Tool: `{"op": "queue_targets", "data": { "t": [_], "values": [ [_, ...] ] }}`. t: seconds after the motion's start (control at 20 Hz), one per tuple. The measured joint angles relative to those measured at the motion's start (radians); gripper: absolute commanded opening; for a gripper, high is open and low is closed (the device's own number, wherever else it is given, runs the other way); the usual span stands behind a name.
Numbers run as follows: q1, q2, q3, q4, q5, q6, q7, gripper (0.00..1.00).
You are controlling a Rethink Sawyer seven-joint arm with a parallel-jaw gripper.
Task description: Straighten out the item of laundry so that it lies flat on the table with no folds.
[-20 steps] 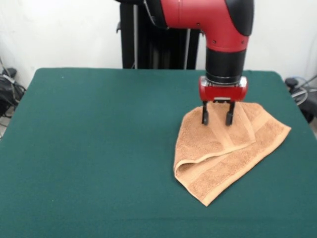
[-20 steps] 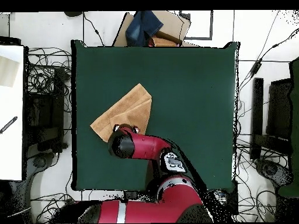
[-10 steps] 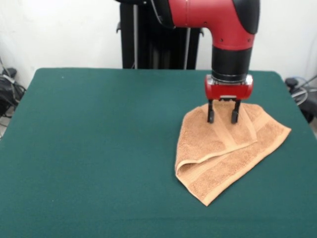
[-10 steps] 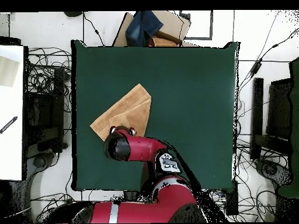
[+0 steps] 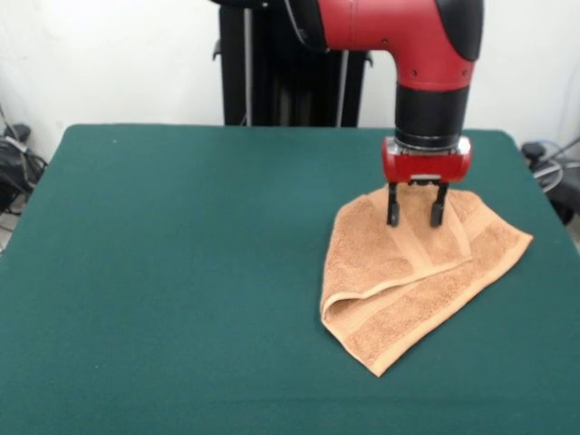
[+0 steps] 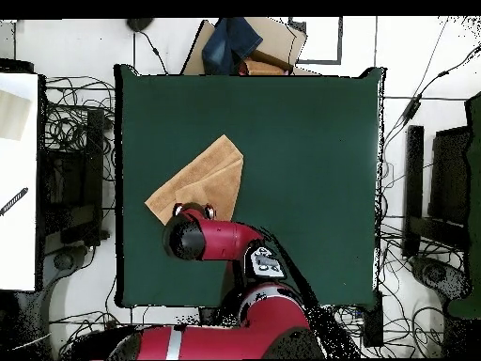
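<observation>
The orange-tan towel (image 5: 412, 272) lies folded over on itself in a rough triangle on the right side of the green table (image 5: 181, 272). A folded flap with a woven band runs across its middle. My gripper (image 5: 416, 217) is open, its two black fingers pointing down over the towel's far part, with the tips at or just above the cloth. In the overhead view the towel (image 6: 202, 179) lies at the table's left (image 6: 310, 169), and the arm's wrist covers its near corner, so the gripper itself is hidden there.
The table's right edge (image 5: 535, 208) is close to the towel's right corner. Cables and boxes lie on the floor around the table (image 6: 66, 132). A cardboard box with blue cloth (image 6: 240, 42) sits beyond the table's far edge in the overhead view.
My gripper has moved to the right in the front view, across the towel's far part, staying open. The towel has not visibly moved.
</observation>
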Motion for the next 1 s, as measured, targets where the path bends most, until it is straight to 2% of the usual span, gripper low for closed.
{"op": "queue_targets", "data": {
  "t": [0.5,1.0],
  "values": [
    [0.013,0.027,0.000,0.000,0.011,-0.041,0.000,1.00],
    [0.049,0.029,0.000,-0.018,0.065,-0.046,0.000,1.00]
  ]
}}
